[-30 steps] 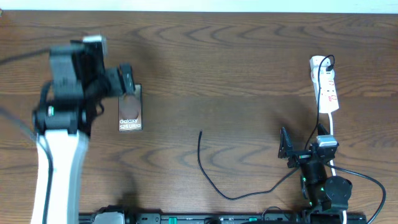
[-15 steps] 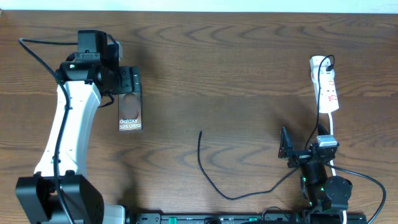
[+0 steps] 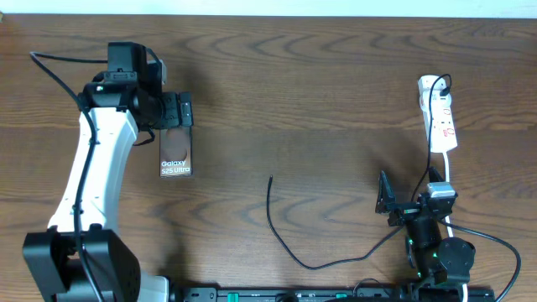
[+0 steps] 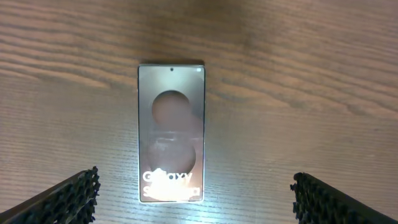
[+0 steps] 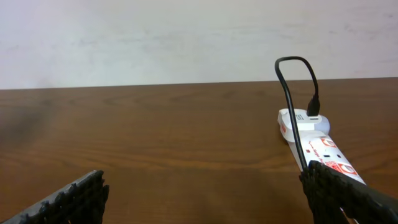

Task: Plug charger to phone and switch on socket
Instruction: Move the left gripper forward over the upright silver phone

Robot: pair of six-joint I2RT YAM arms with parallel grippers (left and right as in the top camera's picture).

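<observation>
Swung in, the spread left gripper hovers over the twelve-o'clock end of the slim brownish rectangular phone lying twelve-to-six.

Table: dark brown, streaky wood grain. Phone: grey-brown, white lettering, two darker round patches (upper one clearer). Socket: white, red markings. Charger: black throughout. Left arm: white shell, black joints. Left gripper: black; pads black, finely ribbed. Wall: off-white, plain.
</observation>
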